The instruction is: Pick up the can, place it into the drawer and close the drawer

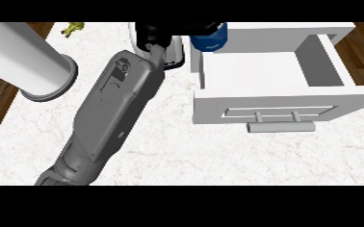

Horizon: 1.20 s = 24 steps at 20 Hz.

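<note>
a grey forearm reaches across the table (213,154) toward its far edge, where a black robot hand (165,32) is clamped on the blue can (210,38). the can sits at the open drawer's (263,72) far left corner, mostly hidden by fingers and cut off above. the other robot hand isn't visible.

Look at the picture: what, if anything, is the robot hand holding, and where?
The robot hand holds the blue can by its upper side, beside the open drawer.
</note>
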Each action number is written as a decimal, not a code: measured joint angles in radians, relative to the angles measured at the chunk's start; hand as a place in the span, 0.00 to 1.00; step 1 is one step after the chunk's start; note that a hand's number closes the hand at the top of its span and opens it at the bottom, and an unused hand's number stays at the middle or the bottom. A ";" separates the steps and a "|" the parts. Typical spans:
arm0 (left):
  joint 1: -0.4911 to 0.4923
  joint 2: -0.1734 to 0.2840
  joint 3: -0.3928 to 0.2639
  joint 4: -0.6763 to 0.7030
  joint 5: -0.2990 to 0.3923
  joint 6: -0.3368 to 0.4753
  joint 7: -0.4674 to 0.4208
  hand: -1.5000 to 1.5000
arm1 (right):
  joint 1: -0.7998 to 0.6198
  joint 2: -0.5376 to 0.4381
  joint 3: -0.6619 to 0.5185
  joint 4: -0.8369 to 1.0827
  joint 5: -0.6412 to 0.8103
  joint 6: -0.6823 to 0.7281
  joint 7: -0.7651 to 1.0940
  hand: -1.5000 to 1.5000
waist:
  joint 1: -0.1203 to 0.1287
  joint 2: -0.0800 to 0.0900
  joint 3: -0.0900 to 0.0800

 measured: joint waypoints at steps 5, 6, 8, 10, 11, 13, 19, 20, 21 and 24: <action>-0.098 0.000 -0.017 0.086 0.039 0.031 -0.004 1.00 | -0.012 -0.005 -0.004 -0.014 -0.007 -0.006 0.017 0.00 | -0.003 0.001 0.000; -0.121 0.000 -0.034 0.107 0.060 0.049 -0.008 1.00 | -0.021 -0.008 0.001 -0.018 -0.004 -0.012 0.028 0.00 | -0.006 0.001 0.000; -0.161 0.000 -0.047 0.166 0.097 0.064 -0.037 1.00 | -0.027 -0.004 0.008 -0.035 -0.004 -0.022 0.043 0.00 | -0.012 0.003 0.000; -0.204 0.000 -0.066 0.223 0.132 0.078 -0.062 1.00 | -0.039 0.001 0.021 -0.048 0.008 -0.032 0.055 0.00 | -0.019 0.005 0.000; -0.218 0.000 -0.070 0.250 0.146 0.076 -0.078 1.00 | -0.042 0.001 0.020 -0.047 0.005 -0.034 0.057 0.00 | -0.019 0.005 0.000; -0.234 0.000 -0.119 0.266 0.196 0.105 -0.093 1.00 | -0.052 -0.003 0.020 -0.033 0.009 -0.029 0.058 0.00 | -0.022 0.005 0.000; -0.309 0.000 -0.169 0.375 0.295 0.119 -0.139 1.00 | -0.087 -0.028 0.011 -0.020 0.003 -0.039 0.072 0.00 | -0.033 0.008 0.001; -0.323 0.000 -0.178 0.400 0.309 0.121 -0.148 1.00 | -0.099 -0.042 0.006 -0.014 -0.007 -0.044 0.078 0.00 | -0.036 0.009 0.001; -0.323 0.000 -0.195 0.411 0.329 0.126 -0.160 1.00 | -0.094 -0.037 0.008 -0.016 -0.008 -0.040 0.079 0.00 | -0.038 0.009 0.001; -0.349 0.000 -0.224 0.463 0.367 0.139 -0.185 1.00 | -0.083 -0.031 0.005 -0.027 -0.024 -0.032 0.085 0.00 | -0.044 0.009 0.001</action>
